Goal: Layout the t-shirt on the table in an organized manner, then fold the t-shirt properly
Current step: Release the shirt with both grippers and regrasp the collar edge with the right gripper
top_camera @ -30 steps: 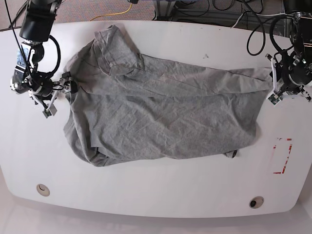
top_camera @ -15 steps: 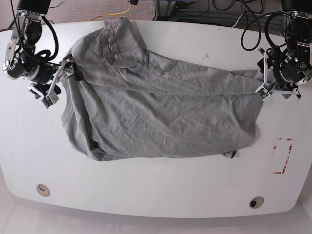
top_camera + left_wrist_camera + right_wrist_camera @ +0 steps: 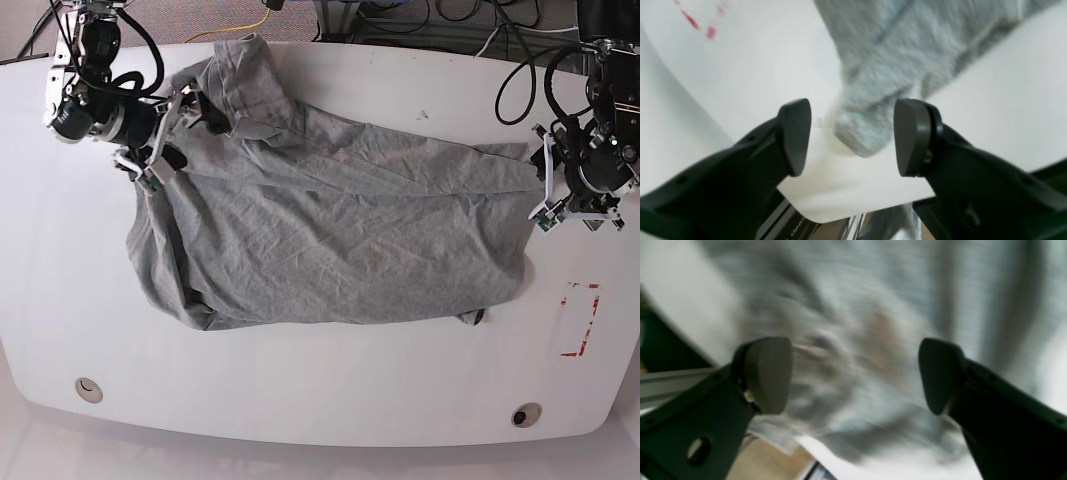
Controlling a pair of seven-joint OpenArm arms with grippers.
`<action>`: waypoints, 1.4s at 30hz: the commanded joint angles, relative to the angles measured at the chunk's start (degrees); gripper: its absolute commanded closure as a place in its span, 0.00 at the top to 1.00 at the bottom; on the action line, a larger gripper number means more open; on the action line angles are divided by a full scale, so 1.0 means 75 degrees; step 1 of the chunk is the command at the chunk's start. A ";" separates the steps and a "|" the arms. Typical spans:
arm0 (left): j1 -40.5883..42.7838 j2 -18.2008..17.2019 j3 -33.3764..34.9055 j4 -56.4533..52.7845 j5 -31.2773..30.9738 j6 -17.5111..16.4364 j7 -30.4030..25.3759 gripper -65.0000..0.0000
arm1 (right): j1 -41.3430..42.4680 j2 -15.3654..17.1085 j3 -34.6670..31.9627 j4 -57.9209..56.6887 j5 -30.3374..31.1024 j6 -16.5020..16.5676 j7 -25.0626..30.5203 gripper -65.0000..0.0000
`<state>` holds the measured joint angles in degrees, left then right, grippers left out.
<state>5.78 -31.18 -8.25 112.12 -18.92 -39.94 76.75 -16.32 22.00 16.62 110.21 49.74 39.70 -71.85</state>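
The heather-grey t-shirt (image 3: 340, 240) lies wrinkled and spread across the middle of the white table (image 3: 350, 390); no lettering shows. My right gripper (image 3: 170, 130) is over the shirt's upper left part. In the right wrist view it (image 3: 855, 375) is open, with blurred grey fabric (image 3: 873, 306) beyond the fingers. My left gripper (image 3: 545, 190) is at the shirt's right edge. In the left wrist view it (image 3: 851, 136) is open, and a tip of the shirt (image 3: 880, 66) lies on the table (image 3: 740, 66) between the two fingers, touching neither.
A red rectangular outline (image 3: 580, 320) marks the table at the right and shows blurred in the left wrist view (image 3: 693, 21). Two round holes (image 3: 88, 388) (image 3: 525, 413) sit near the front edge. Black cables (image 3: 520, 70) hang at the back right.
My right gripper has moved up and to the right, from the shirt's left edge to its upper left part, and the fabric there bunched upward. My left gripper shifted only slightly.
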 commanded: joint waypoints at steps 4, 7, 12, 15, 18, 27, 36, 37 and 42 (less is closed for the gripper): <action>-0.0202 -0.0139 -0.0066 0.0119 0.0078 -0.0008 -0.0018 0.56 | -0.0022 -0.0184 -0.0452 0.0115 0.0044 0.0040 0.0174 0.88; -0.0237 -0.0139 -0.0066 0.0119 0.0231 -0.0008 -0.0018 0.56 | -0.0011 -0.0290 -0.0792 0.0115 -0.0284 0.0040 0.0186 0.88; -0.0226 -0.0127 -0.0066 0.0119 0.0453 -0.0008 -0.0018 0.56 | 0.0001 -0.0689 -0.0968 0.0115 -0.1128 0.0040 0.0280 0.88; -0.0202 -0.0127 -0.0066 0.0119 0.0477 -0.0008 -0.0018 0.56 | 0.0001 -0.0911 -0.0980 0.0115 -0.1597 0.0040 0.0291 0.88; -0.0202 -0.0127 -0.0066 0.0119 0.0477 -0.0008 -0.0018 0.56 | 0.0001 -0.1005 -0.1120 0.0115 -0.1972 0.0040 0.0303 0.88; -0.0191 -0.0127 -0.0078 0.0119 0.0489 -0.0008 -0.0018 0.56 | 0.0001 -0.1052 -0.1847 0.0033 -0.2734 0.0040 0.0959 0.65; -0.0191 -0.0127 -0.0078 0.0119 0.0489 -0.0008 -0.0018 0.56 | 0.0013 -0.1075 -0.2046 -0.0389 -0.2898 0.0040 0.1170 0.15; -0.0191 -0.0127 -0.0078 0.0119 0.0489 -0.0008 -0.0018 0.56 | 0.0001 -0.1075 -0.2058 -0.0401 -0.2898 0.0040 0.1217 0.06; -0.0191 -0.0127 -0.0078 0.0119 0.0489 -0.0008 -0.0018 0.56 | -0.0069 -0.1028 -0.2046 -0.0365 -0.2910 0.0040 0.1229 0.01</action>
<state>4.91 -31.11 -8.29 112.14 -15.51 -39.94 76.73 -16.73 13.65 1.06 106.34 27.20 39.90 -63.22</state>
